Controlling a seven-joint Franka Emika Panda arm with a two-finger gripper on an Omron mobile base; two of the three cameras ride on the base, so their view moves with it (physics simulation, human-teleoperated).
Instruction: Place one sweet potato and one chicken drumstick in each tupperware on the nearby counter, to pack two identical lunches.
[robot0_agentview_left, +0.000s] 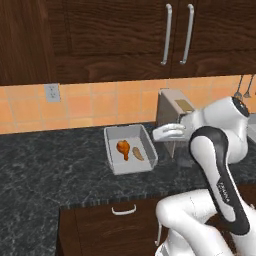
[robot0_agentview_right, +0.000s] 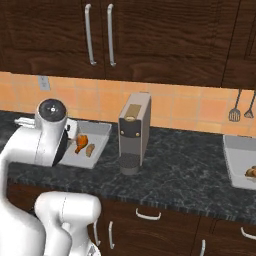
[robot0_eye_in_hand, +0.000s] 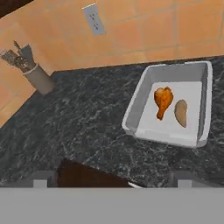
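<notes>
Near tupperware (robot0_agentview_left: 114, 161): shallow pale-grey rectangular tray, flared walls, sitting flat on the black speckled stone table (robot0_agentview_left: 45, 165) close to the back wall, left of a tall grey coffee machine (robot0_agentview_right: 135, 131). Inside it an orange-brown chicken drumstick (robot0_agentview_left: 123, 148), thick end toward the backsplash, and a small tan sweet potato (robot0_agentview_left: 138, 154) just beside it on the right, the two close but apart; both lie on the tray floor. The gripper (robot0_eye_in_hand: 111, 177) hangs above and in front of the tray with nothing between the jaws, which stand wide apart, released; only the two pale-grey tips show low in the hand view. Right base view adds a second tupperware (robot0_agentview_right: 235, 161) far right on the same table, well apart from the first, cut off by the frame edge, with something brownish (robot0_agentview_right: 251, 172) in it, too cropped to name. That view also gives hanging utensils (robot0_agentview_right: 235, 114) on the tile wall. Hand view adds a grey utensil holder (robot0_eye_in_hand: 39, 78) with tools standing in it, off to the tray's left by the wall, plus a wall outlet (robot0_eye_in_hand: 94, 19) on the orange tiles. Left base view shows dark wood upper cabinets (robot0_agentview_left: 125, 35) with long silver handles and a drawer handle (robot0_agentview_left: 124, 210) below the table edge; the white arm hides much of the coffee machine there.
</notes>
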